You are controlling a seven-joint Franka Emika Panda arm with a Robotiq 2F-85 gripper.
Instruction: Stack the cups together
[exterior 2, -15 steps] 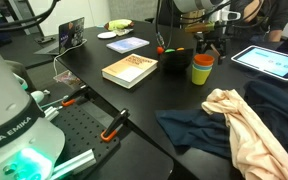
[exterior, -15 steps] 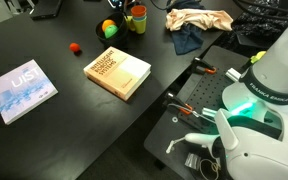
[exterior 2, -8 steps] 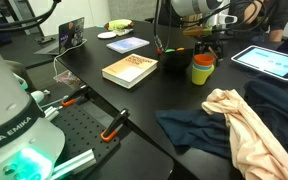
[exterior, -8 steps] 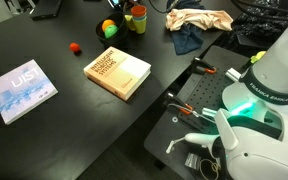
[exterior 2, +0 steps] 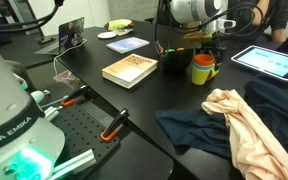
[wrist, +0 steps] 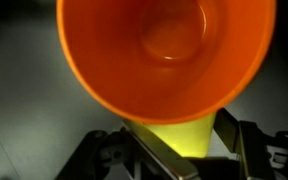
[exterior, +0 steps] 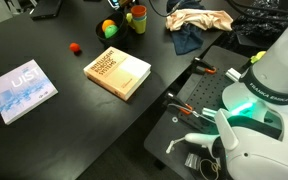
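My pincer [wrist: 174, 152] has its jaws apart, 1 on each side of the green cup [wrist: 184, 135], low in the wrist view. Whether they grip it, I cannot tell. The orange cup [wrist: 169, 55] sits beside it.

Even light glints off the black table [exterior: 34, 40]; the orange cup [wrist: 164, 50] looks blurred.

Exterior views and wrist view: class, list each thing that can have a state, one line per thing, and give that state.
orange cup: upright, nested in the yellow cup
yellow cup: upright, holding the orange cup
gripper: at the cups; whether it grips cannot be told
tan book: closed, lying flat
tablet: screen lit, lying flat
tan cloth: crumpled
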